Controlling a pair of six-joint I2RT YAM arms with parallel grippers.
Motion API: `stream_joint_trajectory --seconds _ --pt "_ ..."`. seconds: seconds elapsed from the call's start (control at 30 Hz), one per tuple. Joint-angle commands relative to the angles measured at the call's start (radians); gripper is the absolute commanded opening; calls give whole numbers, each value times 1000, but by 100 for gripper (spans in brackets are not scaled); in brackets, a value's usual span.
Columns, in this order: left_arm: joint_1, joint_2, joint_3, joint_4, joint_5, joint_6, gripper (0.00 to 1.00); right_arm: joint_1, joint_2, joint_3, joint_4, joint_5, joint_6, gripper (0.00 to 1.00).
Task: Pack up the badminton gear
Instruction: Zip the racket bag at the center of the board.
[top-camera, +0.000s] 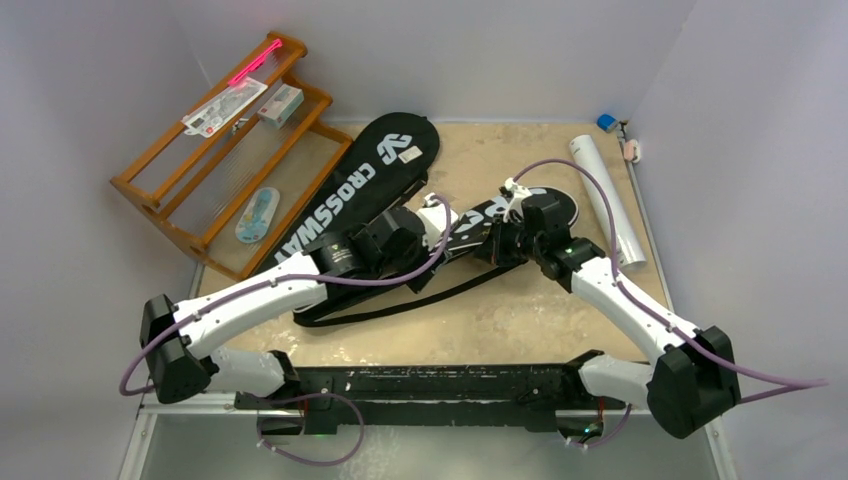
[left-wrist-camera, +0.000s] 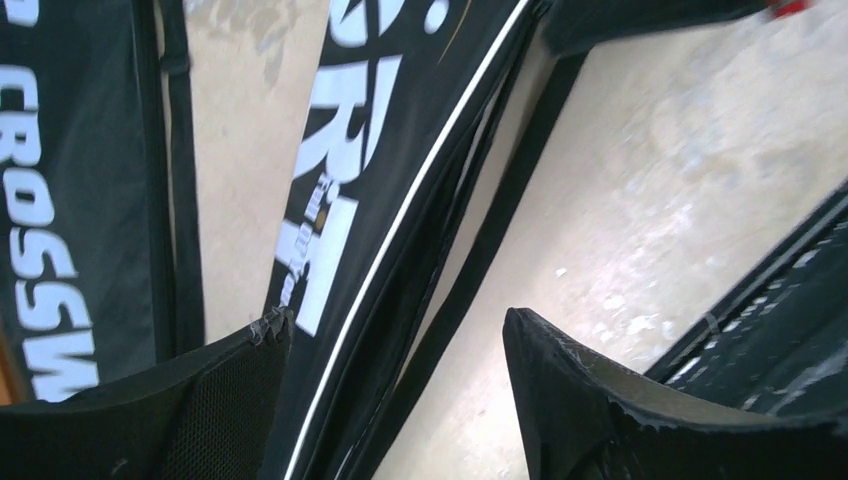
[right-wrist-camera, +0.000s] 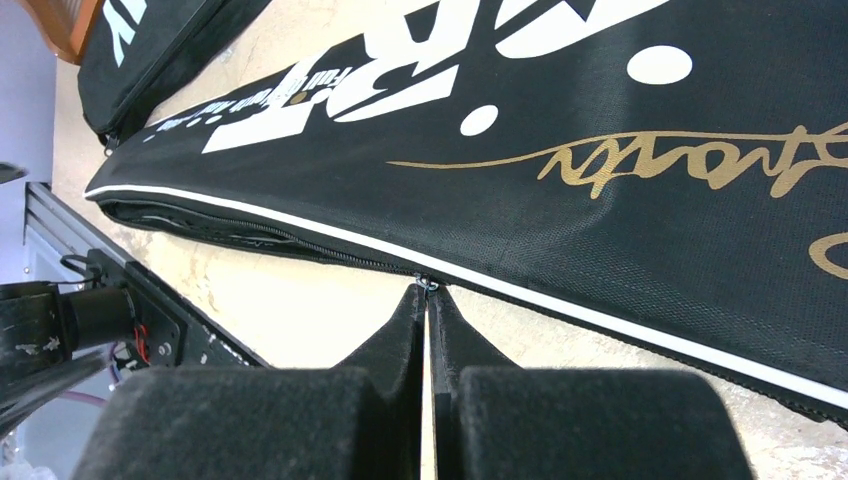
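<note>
On the counter (top-camera: 520, 325), the CROSSWAY cover (top-camera: 365, 185) is laid at the left. Beside it the SPORT cover (left-wrist-camera: 400, 170) is below the left gripper (left-wrist-camera: 392, 325), jaws spread and empty. At that cover's edge the zipper pull (right-wrist-camera: 427, 283) appears pinched by the right gripper (right-wrist-camera: 428, 300), jaws closed, with the white tube (top-camera: 607, 198) lying far right; unless the cover is pinned, it could be dragged along, or the small tab lost.

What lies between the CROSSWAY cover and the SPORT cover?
Bare table and a black strap beside the CROSSWAY cover, left of the SPORT cover; the left wrist view shows it.
</note>
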Motion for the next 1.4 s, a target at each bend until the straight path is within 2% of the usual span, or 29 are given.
stream_joint_trajectory --seconds 0.0,0.13,0.37,0.47,0.57,0.63,0.7,0.73,0.8,0.97,1.1,1.2,1.37 --pt "-5 65 -24 -101 -123 24 76 -11 -23 62 28 -49 -16 0" --pt "-5 124 -17 -105 -105 -6 80 -17 -29 62 26 -50 -8 0" --pt "-5 112 -81 -69 -26 -9 84 -31 -32 73 13 -53 -14 0" --pt "-5 120 -112 -58 -42 -8 80 -33 -33 73 14 -59 -14 0" --pt "-5 160 -113 -63 -111 -12 59 -32 -36 72 20 -79 -13 0" --pt "-5 192 -88 -82 -178 -21 36 -33 -35 68 28 -101 -13 0" --pt "-5 211 -57 -101 -220 -39 8 -33 -33 65 28 -118 -21 0" --pt "-5 214 -42 -104 -222 -45 0 -32 -33 64 27 -123 -35 0" --pt "-4 206 -7 -95 -187 -60 0 -33 -30 67 36 -93 -50 0" --pt "-3 207 79 -25 -72 -82 0 10 -21 36 95 -131 4 0" --pt "-3 269 170 8 -35 -94 0 124 3 20 155 -120 59 0" --pt "-3 316 226 41 0 -97 0 144 14 -9 215 -159 91 0" --pt "0 362 259 95 5 -112 0 146 -3 -12 174 -123 66 0"
